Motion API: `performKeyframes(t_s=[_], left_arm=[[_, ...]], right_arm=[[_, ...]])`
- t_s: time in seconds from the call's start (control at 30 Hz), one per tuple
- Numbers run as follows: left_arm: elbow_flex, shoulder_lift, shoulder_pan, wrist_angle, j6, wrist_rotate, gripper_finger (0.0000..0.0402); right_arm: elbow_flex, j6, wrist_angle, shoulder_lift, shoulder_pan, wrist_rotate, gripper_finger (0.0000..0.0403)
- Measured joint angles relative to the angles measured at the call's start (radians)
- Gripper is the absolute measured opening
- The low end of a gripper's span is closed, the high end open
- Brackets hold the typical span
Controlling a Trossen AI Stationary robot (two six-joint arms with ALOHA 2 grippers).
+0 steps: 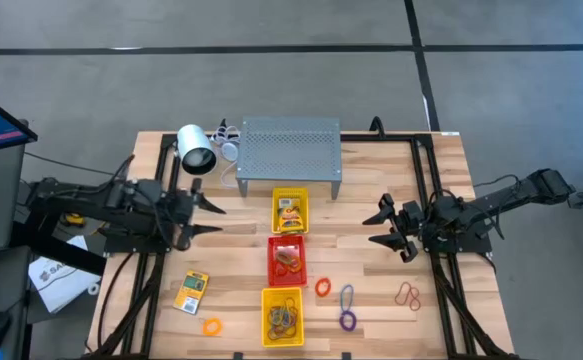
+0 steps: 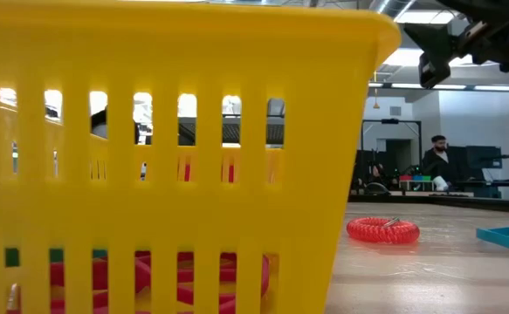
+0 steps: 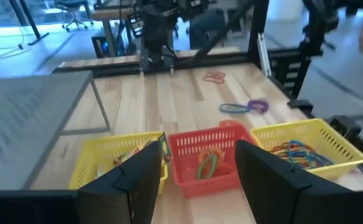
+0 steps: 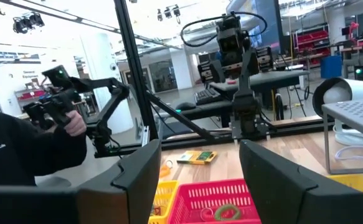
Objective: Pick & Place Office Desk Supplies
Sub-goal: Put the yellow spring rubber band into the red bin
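- Grippers: left gripper (image 1: pixel 214 219) and right gripper (image 1: pixel 377 227) are being held open and empty on either side of the tray column, above the wooden table (image 1: pixel 371 290).
- Loose supplies are lying apart from both grippers: card packet (image 1: pixel 191 291) and orange ring (image 1: pixel 212 326) near the left arm; red ring (image 1: pixel 323 287), blue loop (image 1: pixel 346 296), purple ring (image 1: pixel 347 320) and brown bands (image 1: pixel 407 293) near the right.
- Slotted plastic trays are sitting in a line: far yellow tray (image 1: pixel 290 212) is holding a printed packet, red tray (image 1: pixel 286 261) an orange-green loop, near yellow tray (image 1: pixel 282 316) tangled coloured bands.
- Perforated grey metal shelf (image 1: pixel 290 148) is standing behind them, white cylinder (image 1: pixel 195 149) beside it.
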Motion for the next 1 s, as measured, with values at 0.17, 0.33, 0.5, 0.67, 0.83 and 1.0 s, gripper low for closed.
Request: performKeyframes(t_s=[0.17,0.33,0.5,0.67,0.83,1.0], left_arm=[[-0.147,-0.161,0.000,0.064,-0.127,0.034,0.0197],[-0.245,-0.192,-0.010,0.190,-0.244,0.173,0.0197],[-0.277,-0.132,-0.043,0.230,-0.270,0.196,0.0197],[-0.277,-0.024,-0.074,0.260,-0.270,0.198,0.0197],[-0.274,0.054,-0.082,0.222,-0.311,0.279,0.0197],[-0.230,0.104,-0.082,0.043,-0.349,0.290,0.0196]], right_arm=[[0.000,0.004,0.003,0.000,0.005,0.000,0.0214],[0.000,0.026,0.003,0.001,0.005,0.000,0.0214],[0.000,0.026,0.003,0.002,0.005,0.000,0.0214],[0.000,0.031,0.005,0.002,0.003,0.001,0.0214],[0.000,0.073,0.010,0.002,0.003,0.041,0.0214],[0.000,0.097,0.010,0.002,0.003,0.061,0.0214]])
